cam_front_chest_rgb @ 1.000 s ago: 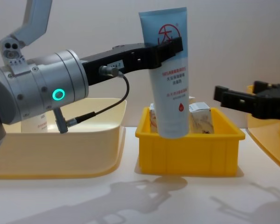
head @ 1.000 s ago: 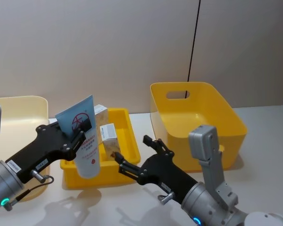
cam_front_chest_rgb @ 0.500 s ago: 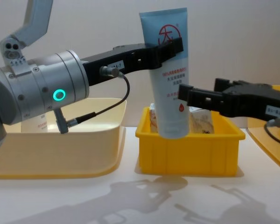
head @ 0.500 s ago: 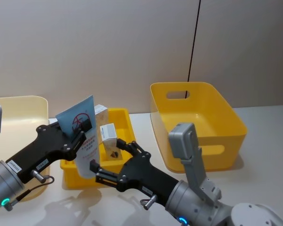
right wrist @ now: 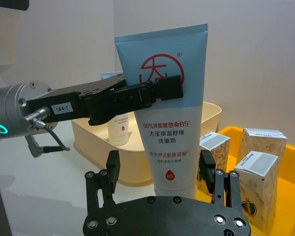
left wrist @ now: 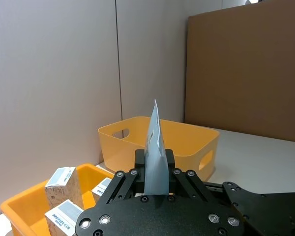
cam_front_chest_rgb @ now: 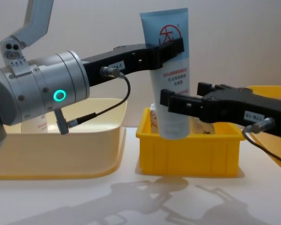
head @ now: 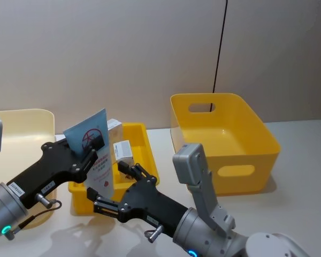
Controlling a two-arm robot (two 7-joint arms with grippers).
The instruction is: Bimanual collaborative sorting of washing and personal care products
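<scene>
**While the left pincer [cam_front_chest_rgb: 171,47] is clamping a tall light-blue squeeze tube [cam_front_chest_rgb: 172,79], the right pincer [head: 107,185] is gaping around it**

Left fingers [right wrist: 157,91] are pinching its flat upper end; right fingers [right wrist: 112,171] are standing wide apart either side of its lower half. It is hanging over a small yellow plastic tray [cam_front_chest_rgb: 192,157] of beige patterned cartons [right wrist: 258,167].

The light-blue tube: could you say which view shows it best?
The right wrist view: the tube, clamped by the left gripper, faces the camera, its print legible. The chest view has the right gripper crossing it; the head view shows it tilted; the left wrist view, edge-on.
</scene>
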